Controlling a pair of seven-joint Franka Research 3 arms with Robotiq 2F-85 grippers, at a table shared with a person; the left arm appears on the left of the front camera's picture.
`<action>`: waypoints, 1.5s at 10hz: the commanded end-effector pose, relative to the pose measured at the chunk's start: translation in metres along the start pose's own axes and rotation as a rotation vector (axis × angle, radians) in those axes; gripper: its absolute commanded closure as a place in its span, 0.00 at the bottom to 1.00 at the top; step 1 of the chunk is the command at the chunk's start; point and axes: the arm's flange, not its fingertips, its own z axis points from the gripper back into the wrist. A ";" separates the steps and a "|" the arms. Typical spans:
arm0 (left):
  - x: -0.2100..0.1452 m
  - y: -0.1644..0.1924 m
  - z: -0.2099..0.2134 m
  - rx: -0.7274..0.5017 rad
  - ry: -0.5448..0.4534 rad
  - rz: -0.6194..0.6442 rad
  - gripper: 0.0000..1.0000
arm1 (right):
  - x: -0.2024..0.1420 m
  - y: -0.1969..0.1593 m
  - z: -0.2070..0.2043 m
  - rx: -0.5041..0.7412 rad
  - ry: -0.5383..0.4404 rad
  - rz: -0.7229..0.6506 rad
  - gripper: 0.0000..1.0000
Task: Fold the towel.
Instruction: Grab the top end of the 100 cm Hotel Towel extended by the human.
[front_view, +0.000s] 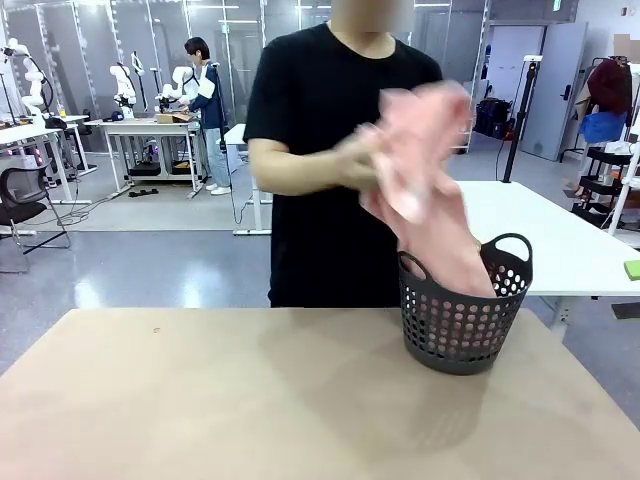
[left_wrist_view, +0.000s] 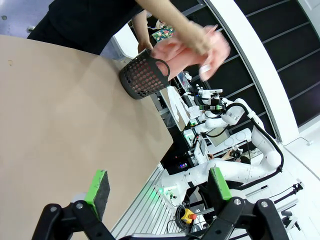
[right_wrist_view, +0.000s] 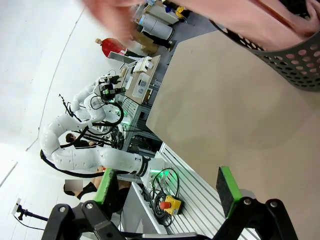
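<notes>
The salmon-pink towel (front_view: 428, 190) hangs from the person's hands (front_view: 362, 158) above the dark plastic basket (front_view: 462, 320), its lower end still inside the basket. The left wrist view shows the towel (left_wrist_view: 187, 47) held over the basket (left_wrist_view: 142, 77) at the far end of the table. My left gripper (left_wrist_view: 159, 187) is open, green pads apart, with nothing between them, far from the basket. My right gripper (right_wrist_view: 167, 187) is open too, above the table's near edge; the basket (right_wrist_view: 290, 47) and towel (right_wrist_view: 250, 20) sit at the top right of its view.
The tan table (front_view: 250, 400) spreads wide in front of the basket, which stands at its far right. The person in a black shirt (front_view: 330, 150) stands at the far edge. A white table (front_view: 560, 240) lies behind.
</notes>
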 end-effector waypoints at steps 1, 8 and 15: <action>-0.001 0.000 0.001 -0.013 0.008 -0.009 0.00 | 0.002 0.000 -0.001 0.012 -0.012 0.018 0.00; -0.001 0.000 0.001 -0.013 0.008 -0.009 0.00 | 0.002 0.000 -0.001 0.012 -0.012 0.018 0.00; -0.001 0.000 0.001 -0.013 0.008 -0.009 0.00 | 0.002 0.000 -0.001 0.012 -0.012 0.018 0.00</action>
